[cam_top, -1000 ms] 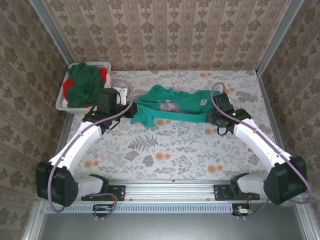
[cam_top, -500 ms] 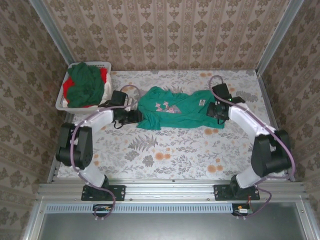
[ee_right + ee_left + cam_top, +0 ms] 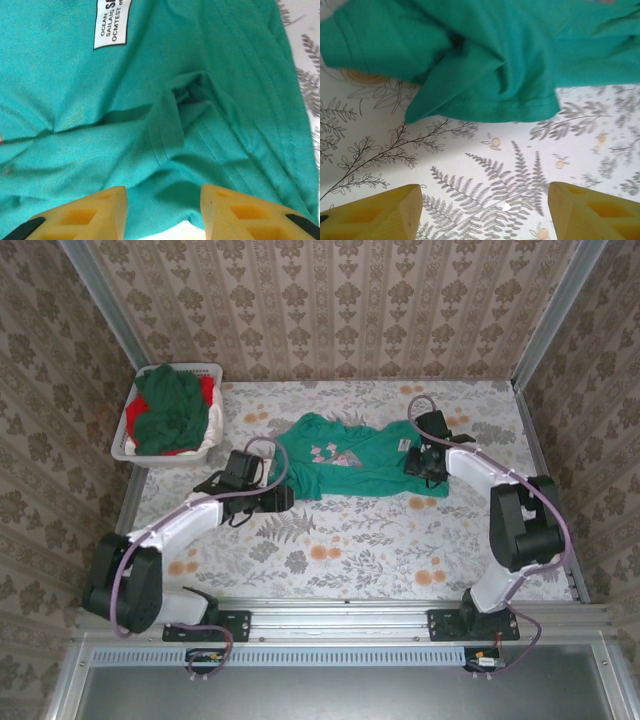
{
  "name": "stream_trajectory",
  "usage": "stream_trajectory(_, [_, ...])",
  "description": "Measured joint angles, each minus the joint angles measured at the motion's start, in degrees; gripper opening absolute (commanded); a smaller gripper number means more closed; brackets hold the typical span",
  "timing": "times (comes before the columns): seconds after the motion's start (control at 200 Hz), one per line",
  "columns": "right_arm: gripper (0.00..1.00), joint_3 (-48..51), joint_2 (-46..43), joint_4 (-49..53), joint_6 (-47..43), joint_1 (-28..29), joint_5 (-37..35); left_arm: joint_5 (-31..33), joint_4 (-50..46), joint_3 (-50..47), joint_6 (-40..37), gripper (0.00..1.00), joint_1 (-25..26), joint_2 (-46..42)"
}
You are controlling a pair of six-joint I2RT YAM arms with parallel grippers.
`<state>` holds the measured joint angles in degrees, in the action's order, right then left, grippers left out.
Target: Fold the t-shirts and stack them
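A teal-green t-shirt (image 3: 350,455) lies spread and wrinkled across the middle of the table, its pink-grey print (image 3: 333,453) facing up. My left gripper (image 3: 281,499) is open just off the shirt's near-left corner. In the left wrist view the gripper (image 3: 485,212) has only patterned tabletop between its yellow fingers (image 3: 375,214), and the shirt's hem (image 3: 485,70) lies ahead. My right gripper (image 3: 418,462) is open over the shirt's right end. In the right wrist view the gripper (image 3: 162,212) stands above rumpled teal cloth (image 3: 180,115) near the white label (image 3: 112,22).
A white slatted laundry basket (image 3: 128,445) stands at the back left with a dark green shirt (image 3: 170,410) and a red one (image 3: 208,388) heaped in it. The floral tabletop (image 3: 340,550) stretches in front of the shirt. Papered walls close in the back and sides.
Both grippers went from shut to open and let the teal shirt go. It has settled flatter on the table. The left gripper has drawn back toward the near side.
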<state>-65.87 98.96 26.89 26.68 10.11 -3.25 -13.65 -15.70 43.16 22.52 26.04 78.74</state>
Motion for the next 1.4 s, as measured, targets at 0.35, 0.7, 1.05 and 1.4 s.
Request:
stream_trajectory(0.35, [0.32, -1.6, 4.63, -2.89, -0.83, -1.77, 1.44, 0.02, 1.36, 5.29, -3.82, 0.65, -5.51, 12.22])
stream_trajectory(0.7, [0.2, -1.6, 6.14, -4.15, -1.07, -1.77, 2.23, -3.78, 1.99, 11.06, -10.51, 0.39, -5.33, 18.69])
stream_trajectory(1.05, [0.0, -0.39, 3.34, -3.82, -1.44, -1.81, 2.19, -9.09, 1.07, 9.01, -9.68, 0.0, -6.32, 12.26])
stream_trajectory(1.4, [0.0, 6.03, -26.43, 1.9, -1.25, 1.38, 0.83, -6.64, -2.14, 8.72, -5.73, 0.0, -6.64, -21.46])
